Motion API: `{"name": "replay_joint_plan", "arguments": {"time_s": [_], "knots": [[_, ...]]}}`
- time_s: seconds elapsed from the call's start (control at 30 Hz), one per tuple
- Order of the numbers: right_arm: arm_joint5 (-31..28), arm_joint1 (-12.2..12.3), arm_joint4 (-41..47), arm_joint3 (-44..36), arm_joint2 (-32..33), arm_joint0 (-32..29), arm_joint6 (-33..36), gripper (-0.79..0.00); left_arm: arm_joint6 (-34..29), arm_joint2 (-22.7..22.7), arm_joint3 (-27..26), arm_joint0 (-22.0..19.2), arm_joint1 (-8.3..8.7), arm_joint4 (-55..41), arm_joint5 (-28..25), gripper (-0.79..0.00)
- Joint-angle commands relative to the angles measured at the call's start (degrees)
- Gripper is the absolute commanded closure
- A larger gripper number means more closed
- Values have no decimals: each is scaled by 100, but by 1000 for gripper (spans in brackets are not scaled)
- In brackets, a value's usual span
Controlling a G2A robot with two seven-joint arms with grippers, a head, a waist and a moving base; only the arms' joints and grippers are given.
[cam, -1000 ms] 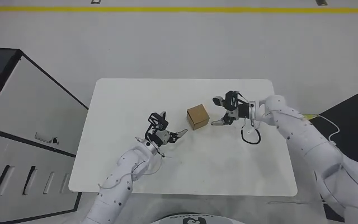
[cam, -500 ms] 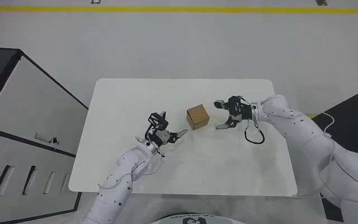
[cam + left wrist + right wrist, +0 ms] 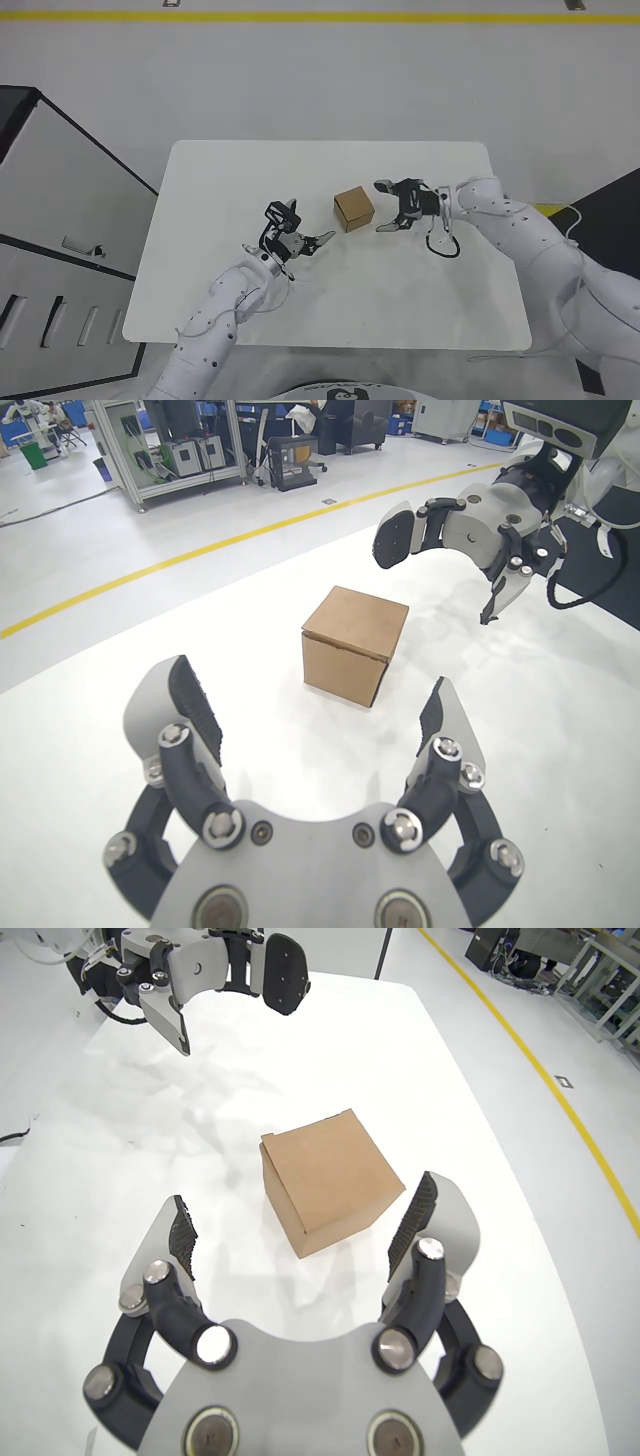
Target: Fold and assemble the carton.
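Observation:
A small brown carton (image 3: 353,208) stands closed as a cube near the middle of the white table (image 3: 220,190). My left gripper (image 3: 304,232) is open, to the carton's left and a short way off; the carton (image 3: 353,642) sits beyond its spread fingers (image 3: 192,705). My right gripper (image 3: 384,207) is open, close to the carton's right side without touching it. In the right wrist view the carton (image 3: 327,1180) lies just ahead of that gripper (image 3: 302,1218), between its spread fingers. Each wrist view also shows the other arm's open gripper across the carton.
A black cable loop (image 3: 445,243) hangs from the right arm over the table. A light grey cabinet (image 3: 45,230) with black edges stands to the left of the table. A yellow floor line (image 3: 320,16) runs behind it.
My right gripper swung away from the carton, then came back closer to its right side. The left arm and the carton have not moved.

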Motion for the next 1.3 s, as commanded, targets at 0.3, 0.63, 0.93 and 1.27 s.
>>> {"name": "replay_joint_plan", "arguments": {"time_s": [0.3,0.63,0.93,1.27], "knots": [[190,-553,-282,988,-173,201,-519,-785,0,0,0,0,0,0,0,-785],[162,-996,-43,1543,-249,244,-582,-785,0,0,0,0,0,0,0,-785],[312,-1262,-241,1779,-489,327,-731,-785,0,0,0,0,0,0,0,-785],[452,-1401,-276,1975,-726,381,-872,-785,0,0,0,0,0,0,0,-785]]}}
